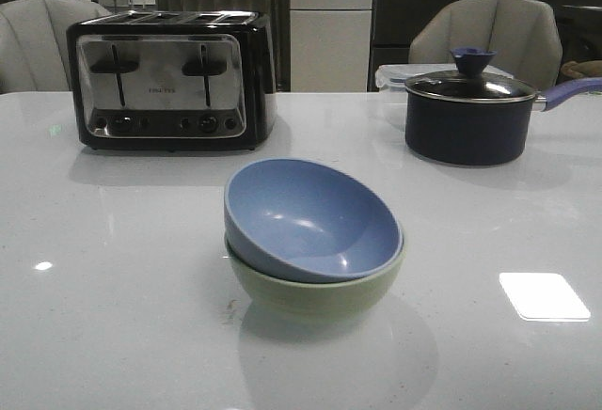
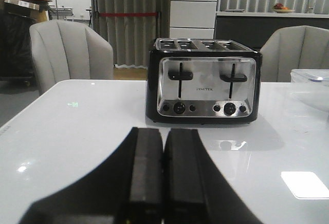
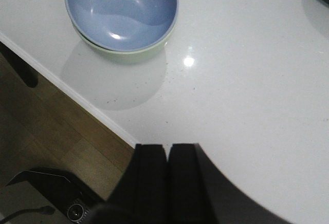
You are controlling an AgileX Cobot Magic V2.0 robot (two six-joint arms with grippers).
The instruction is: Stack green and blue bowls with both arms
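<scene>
The dusty blue bowl sits tilted inside the pale green bowl at the middle of the table, near its front. The stack also shows in the right wrist view, the blue bowl over the green bowl. My left gripper is shut and empty, well above the table, facing the toaster. My right gripper is shut and empty, over the table's front edge, apart from the bowls. Neither arm shows in the front view.
A black and chrome toaster stands at the back left. A dark saucepan with a blue knob and handle stands at the back right, a clear lidded box behind it. Chairs stand beyond the table. The table's front edge drops to a wooden floor.
</scene>
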